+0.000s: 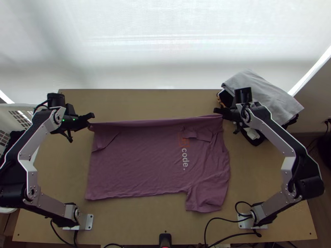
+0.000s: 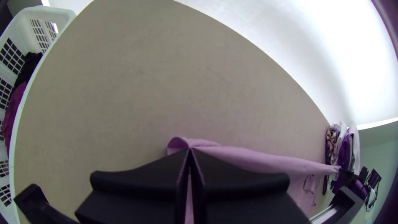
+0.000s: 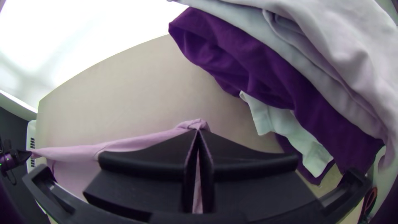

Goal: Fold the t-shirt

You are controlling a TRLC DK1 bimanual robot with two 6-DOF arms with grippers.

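Observation:
The mauve t-shirt (image 1: 136, 165) lies over the middle of the table, its far edge pulled into a taut band between both grippers. One sleeve is spread toward the near edge at the right. My left gripper (image 1: 91, 122) is shut on the far left corner; in the left wrist view the gripper (image 2: 190, 150) has its fingertips together on the shirt (image 2: 265, 159). My right gripper (image 1: 219, 114) is shut on the far right corner, and in the right wrist view the gripper (image 3: 199, 132) pinches bunched cloth of the shirt (image 3: 137, 143).
A pile of grey, white and dark clothes (image 1: 265, 95) lies at the table's far right corner, beside and under the right arm. A white basket (image 2: 62, 16) with dark and purple cloth stands off the left edge. Bare tabletop (image 1: 153, 101) stretches beyond the shirt.

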